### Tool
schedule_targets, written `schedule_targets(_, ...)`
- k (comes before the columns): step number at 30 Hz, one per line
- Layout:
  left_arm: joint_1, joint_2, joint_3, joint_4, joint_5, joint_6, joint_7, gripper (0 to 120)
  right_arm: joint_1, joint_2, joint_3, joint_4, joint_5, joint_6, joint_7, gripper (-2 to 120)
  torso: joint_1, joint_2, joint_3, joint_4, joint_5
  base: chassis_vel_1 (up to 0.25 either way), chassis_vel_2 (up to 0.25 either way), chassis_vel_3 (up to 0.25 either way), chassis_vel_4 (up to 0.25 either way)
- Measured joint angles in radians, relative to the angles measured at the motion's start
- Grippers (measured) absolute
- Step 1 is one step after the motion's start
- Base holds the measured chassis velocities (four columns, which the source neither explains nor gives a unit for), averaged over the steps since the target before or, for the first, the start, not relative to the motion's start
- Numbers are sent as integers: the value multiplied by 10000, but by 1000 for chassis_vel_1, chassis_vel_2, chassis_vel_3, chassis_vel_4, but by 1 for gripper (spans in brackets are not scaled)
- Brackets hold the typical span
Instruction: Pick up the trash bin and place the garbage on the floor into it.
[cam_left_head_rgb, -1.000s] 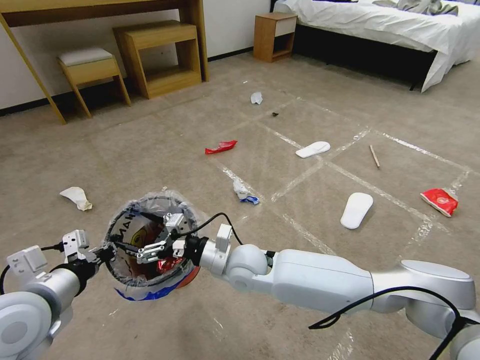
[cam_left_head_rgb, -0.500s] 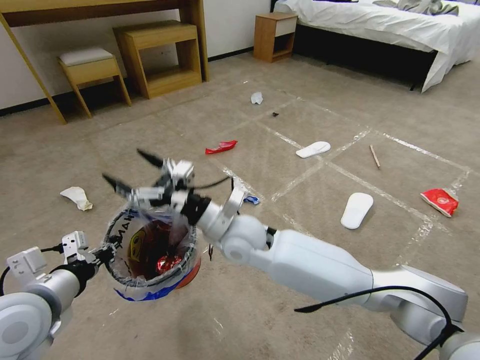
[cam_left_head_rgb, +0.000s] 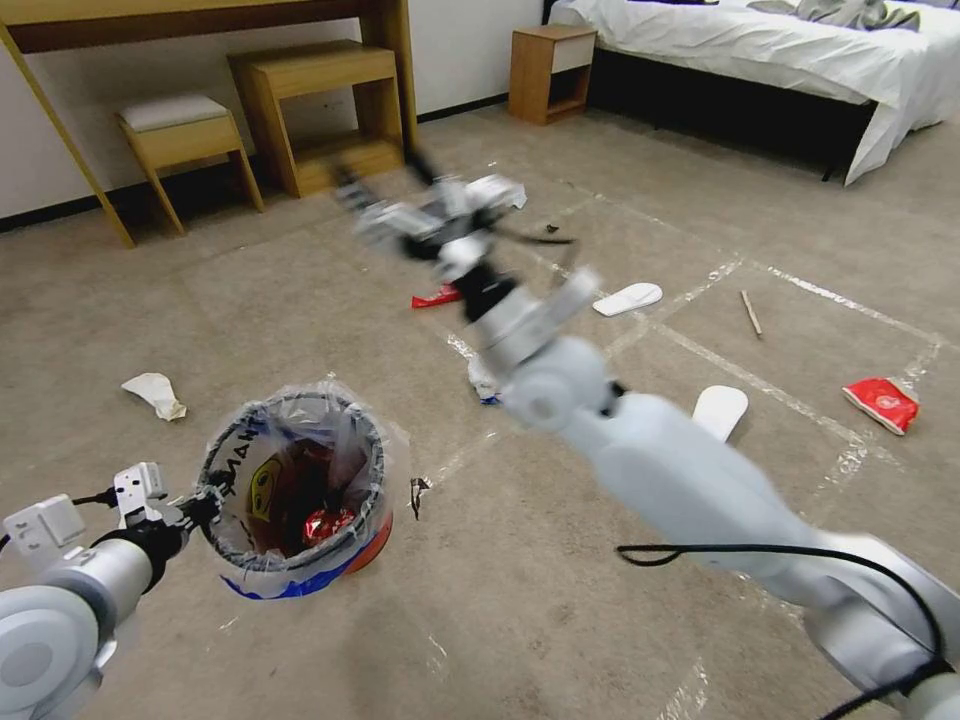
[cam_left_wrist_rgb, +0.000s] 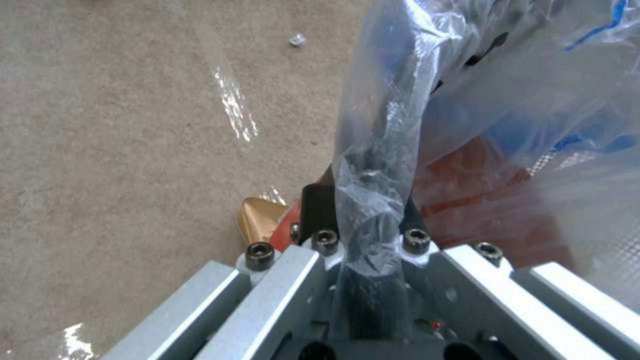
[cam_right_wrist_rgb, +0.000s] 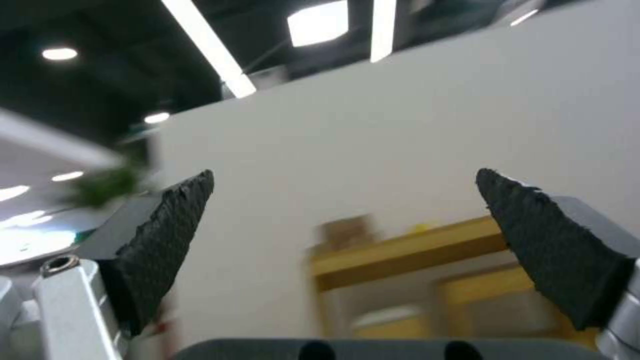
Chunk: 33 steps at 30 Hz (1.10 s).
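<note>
The trash bin, red and blue with a clear bag liner, hangs low at the near left. My left gripper is shut on its rim; the left wrist view shows the gripper pinching rim and plastic beside the red wall of the bin. A red wrapper lies inside. My right gripper is raised high, far beyond the bin, and stands open and empty. Garbage on the floor: a tissue wad, a red wrapper, two white slippers, a stick and another red wrapper.
A stool, a wooden side table and a desk leg line the far left wall. A nightstand and a bed stand at the far right. Shiny tape lines cross the carpet. A small dark scrap lies beside the bin.
My right gripper has lifted out of the bin and swung up and away toward the far side, open. The red wrapper stays in the bin. The left gripper still holds the rim.
</note>
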<state>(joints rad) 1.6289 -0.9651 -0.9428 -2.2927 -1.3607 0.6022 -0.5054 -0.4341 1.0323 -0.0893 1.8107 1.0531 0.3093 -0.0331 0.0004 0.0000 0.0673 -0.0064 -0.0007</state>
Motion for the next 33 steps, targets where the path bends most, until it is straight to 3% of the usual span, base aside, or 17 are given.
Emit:
schedule_targets(2, -9, -13, -10, 0, 9, -2, 10, 1, -248, -194, 391, 85, 18, -21, 0, 100, 0, 0, 0, -2, 0, 0, 0, 0, 0)
schedule_targets(4, -56, -83, -95, 25, 155, -30, 100, 1, -1368, -921, 1971, 529, 29, 26, -6, 100, 0, 0, 0, -5, 1, 0, 0, 0, 0)
schedule_targets(5, -56, -83, -95, 25, 155, -30, 100, 1, -1368, -921, 1971, 529, 29, 26, -6, 100, 0, 0, 0, -5, 1, 0, 0, 0, 0)
schedule_targets(8, -60, -242, -248, 44, 358, -72, 175, 1, -2815, -1419, 3730, 1105, -313, 45, 184, 100, 0, 0, -1, 2, -5, 0, 0, 0, 0)
schedule_targets(13, -44, -433, -355, 43, 668, -132, 263, 1, -4553, -1503, 5429, 1599, -1144, -32, 546, 100, 0, 0, -1, 2, -2, 0, 0, 0, 0)
schedule_targets(15, -57, -570, -384, 58, 949, -199, 375, 1, -5791, -1338, 6671, 1960, -2401, -126, 957, 100, 0, 0, -3, -2, -5, 0, 0, 0, 0)
schedule_targets(16, -57, -570, -384, 58, 949, -199, 375, 1, -5791, -1338, 6671, 1960, -2401, -126, 957, 100, 0, 0, -3, -2, -5, 0, 0, 0, 0)
schedule_targets(19, -19, -718, -514, 107, 1225, -300, 504, 1, -7411, -781, 7787, 2415, -4016, -198, 1597, 100, 0, 1, -2, 4, -7, 0, 0, 0, 0)
schedule_targets(23, 88, -788, -628, 134, 1299, -342, 568, 1, -8759, -180, 7986, 2492, -4732, 74, 1753, 100, 0, 1, -2, -1, -3, 0, 0, 0, 0)
schedule_targets(33, 131, -866, -786, 176, 1376, -412, 616, 1, -9744, 738, 7166, 1910, -5832, 610, 1938, 100, 0, 0, -1, 3, -7, 0, 0, 0, 0)
